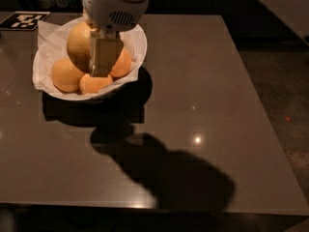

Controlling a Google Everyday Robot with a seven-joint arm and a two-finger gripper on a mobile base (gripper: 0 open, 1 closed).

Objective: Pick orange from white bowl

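Black-and-white tag (24, 20) sits on the table (207, 91), just behind-left of the white bowl (140, 41). Three smaller fruits (65, 75) lie in the bowl's front. The orange (78, 43) is mid-bowl, above them, clamped by the gripper (94, 62), which reaches down over the bowl.

Single high view tilted down over the table (207, 124), gripper (99, 66) close above the white bowl (139, 41), upper left.
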